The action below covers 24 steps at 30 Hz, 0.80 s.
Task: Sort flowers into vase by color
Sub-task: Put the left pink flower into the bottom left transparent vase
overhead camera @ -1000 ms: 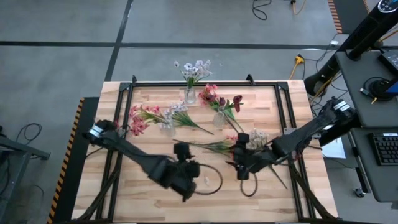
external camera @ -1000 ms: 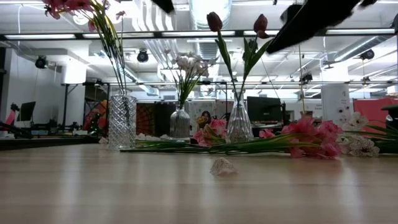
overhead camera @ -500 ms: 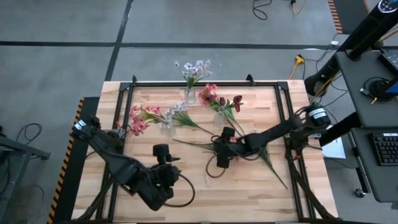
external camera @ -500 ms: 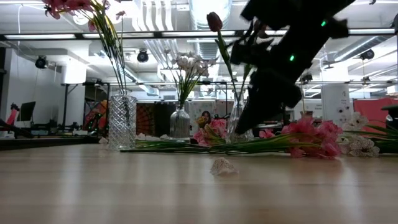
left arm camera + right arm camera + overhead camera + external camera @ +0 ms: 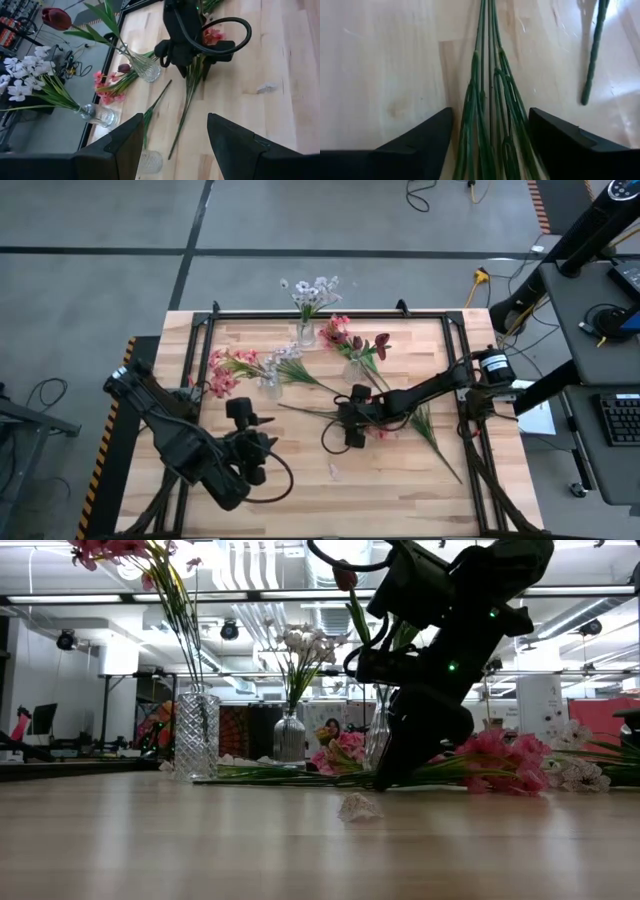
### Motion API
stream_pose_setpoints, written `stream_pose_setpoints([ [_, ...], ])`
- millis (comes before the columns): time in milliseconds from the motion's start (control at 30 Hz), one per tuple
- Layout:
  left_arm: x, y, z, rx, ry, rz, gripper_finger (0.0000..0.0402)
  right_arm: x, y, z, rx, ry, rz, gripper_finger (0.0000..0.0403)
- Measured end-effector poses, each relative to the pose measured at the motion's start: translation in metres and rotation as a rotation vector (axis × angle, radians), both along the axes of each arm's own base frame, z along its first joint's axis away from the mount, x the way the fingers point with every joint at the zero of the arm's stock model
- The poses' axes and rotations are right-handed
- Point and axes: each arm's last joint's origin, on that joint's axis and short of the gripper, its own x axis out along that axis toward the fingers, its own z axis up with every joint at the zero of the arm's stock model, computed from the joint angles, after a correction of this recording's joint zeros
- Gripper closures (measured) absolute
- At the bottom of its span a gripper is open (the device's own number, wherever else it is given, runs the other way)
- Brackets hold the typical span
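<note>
Three glass vases stand toward the far half of the desk (image 5: 400, 490). The farthest vase (image 5: 305, 333) holds white blossoms (image 5: 312, 288) on green stalks. The vase near the middle (image 5: 352, 369) carries dark red tulip-like blooms (image 5: 378, 345) with pink blossoms beside them. The cut-glass vase (image 5: 268, 385), on the left arm's side, stands among pink blossoms (image 5: 219, 375) and pale blossoms (image 5: 287, 352); in the low view it holds tall stalks topped with pink blooms (image 5: 110, 550), while the high view does not make plain which stems sit inside it and which lie beside it.

Loose flowers still lie flat on the desk in front of the vases: a bundle of thin green stems (image 5: 490, 100) with pink blooms (image 5: 495, 760), running past the middle vase toward the right arm's side. A small pale scrap (image 5: 333, 471) lies alone on the wood, nearer the front.

The right gripper (image 5: 347, 425) is low over that loose bundle, its fingers (image 5: 415, 147) spread on either side of the stems, not pinching them. The left gripper (image 5: 170, 142) hovers over the left front of the desk, fingers (image 5: 122, 145) apart and holding nothing.
</note>
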Motion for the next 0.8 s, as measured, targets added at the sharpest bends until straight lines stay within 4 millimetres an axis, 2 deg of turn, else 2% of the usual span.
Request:
stream_pose_setpoints([
  [467, -0.03, 0.022, 0.03, 0.022, -0.084, -0.013, 0.02, -0.004, 0.0, 0.009, 0.02, 0.005, 0.039, 0.0339],
  [667, -0.039, 0.03, 0.039, 0.037, -0.115, -0.012, 0.02, 0.0, 0.003, 0.025, 0.022, 0.057, 0.043, 0.0373],
  [800, -0.046, 0.037, 0.045, 0.036, -0.122, -0.021, 0.02, 0.004, 0.011, 0.05, 0.029, 0.134, 0.035, 0.0373],
])
